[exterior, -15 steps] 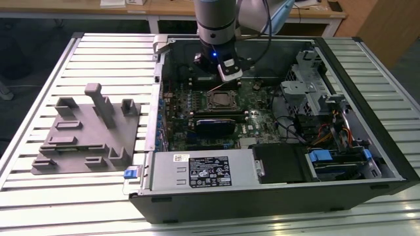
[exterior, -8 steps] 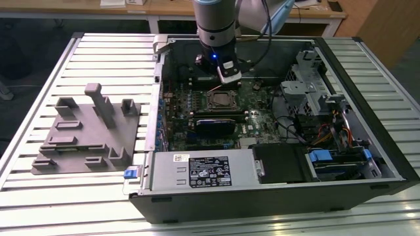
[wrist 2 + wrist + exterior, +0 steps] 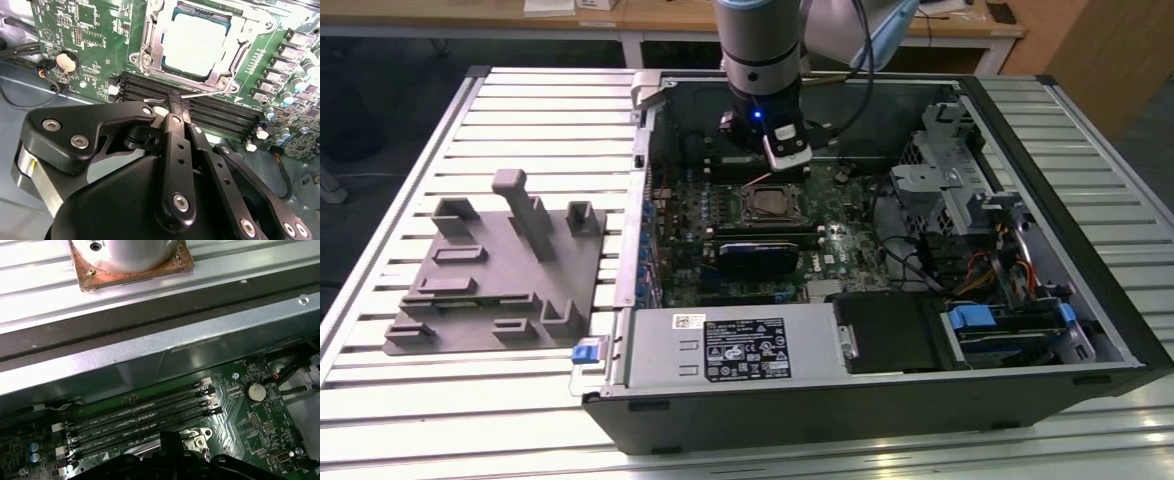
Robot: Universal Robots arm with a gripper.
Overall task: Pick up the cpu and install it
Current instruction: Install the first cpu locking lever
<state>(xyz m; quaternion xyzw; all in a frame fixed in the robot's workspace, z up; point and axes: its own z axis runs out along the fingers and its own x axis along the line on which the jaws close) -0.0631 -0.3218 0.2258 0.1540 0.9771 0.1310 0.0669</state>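
Second wrist view shows the cpu [image 3: 197, 42] seated in its motherboard socket [image 3: 150, 50], frame down; the gripper [image 3: 175, 107] hovers beside it, fingers [image 3: 176, 102] apparently clenched on nothing.

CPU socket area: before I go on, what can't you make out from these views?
- Whether the cpu is fully seated: the second wrist view shows its top inside the socket frame, its edges hidden by that frame.
- Gripper fingertips: their own links overlap them in the second wrist view.
- Socket in the exterior view: too small for detail under the arm.
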